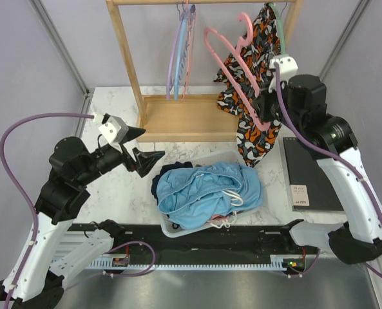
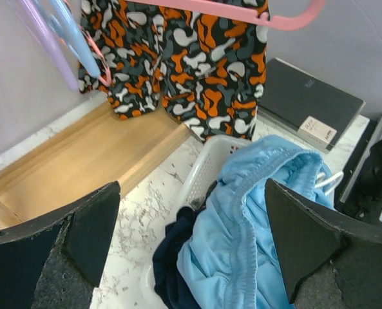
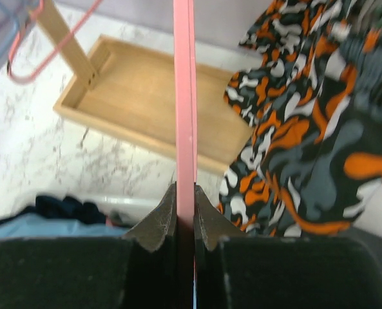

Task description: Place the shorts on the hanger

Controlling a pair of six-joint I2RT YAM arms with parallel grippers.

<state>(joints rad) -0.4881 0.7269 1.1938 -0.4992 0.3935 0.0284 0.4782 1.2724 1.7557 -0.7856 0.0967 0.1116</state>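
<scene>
The left gripper (image 1: 143, 147) hangs with its jaws wide apart and nothing between them, just left of a white laundry basket (image 1: 170, 229) at the table's near middle. The sky-blue shorts (image 1: 207, 187) lie heaped in the basket on top of dark navy clothing (image 2: 168, 261). Farther right, the right gripper (image 3: 185, 196) is clamped on the pink hanger (image 1: 232, 72), beside an orange-black-white garment (image 1: 255, 138) hanging from the wooden rack (image 1: 127, 58).
</scene>
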